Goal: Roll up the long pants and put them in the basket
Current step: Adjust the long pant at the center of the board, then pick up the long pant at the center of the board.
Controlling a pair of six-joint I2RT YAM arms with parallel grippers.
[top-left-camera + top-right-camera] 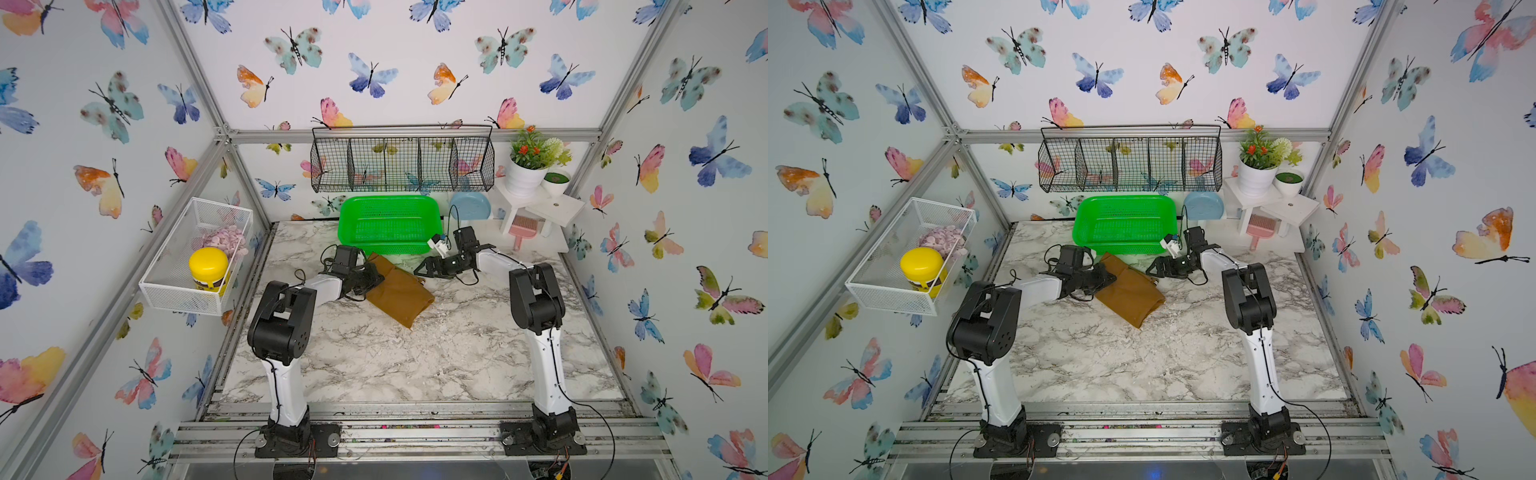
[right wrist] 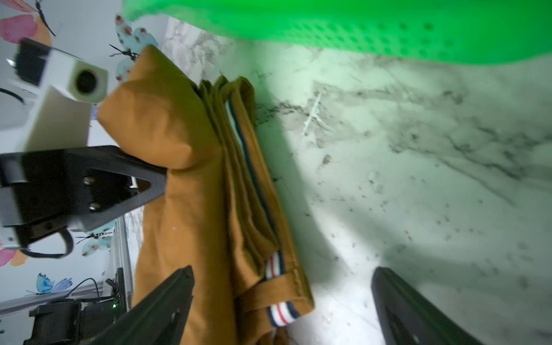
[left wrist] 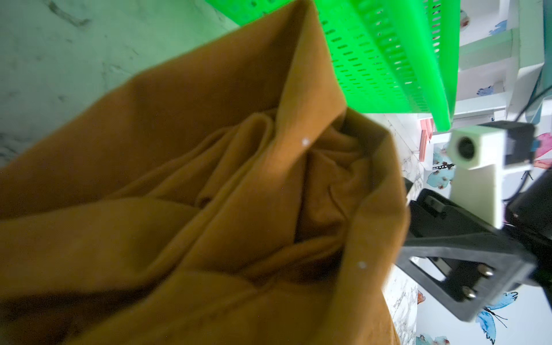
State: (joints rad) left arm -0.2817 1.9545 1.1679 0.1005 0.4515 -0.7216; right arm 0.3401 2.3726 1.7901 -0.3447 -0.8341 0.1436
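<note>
On the marble table point(image 1: 415, 365), the long pants point(image 1: 399, 293) lie folded into a thick mustard-brown bundle, with the striped waistband point(image 2: 279, 313) peeking out. The left gripper point(image 1: 372, 279) pinches its edge. The right gripper point(image 1: 420, 269) gapes wide beside it, before the green basket point(image 1: 388, 199).

Matt mustard cloth long pants point(image 1: 400, 296), glossy green plastic basket point(image 1: 389, 200), smooth marble-look tabletop point(image 1: 415, 365)

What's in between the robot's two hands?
The long pants, folded up, lie between the left gripper and the right gripper. Both top views show this, and the right wrist view does too.
</note>
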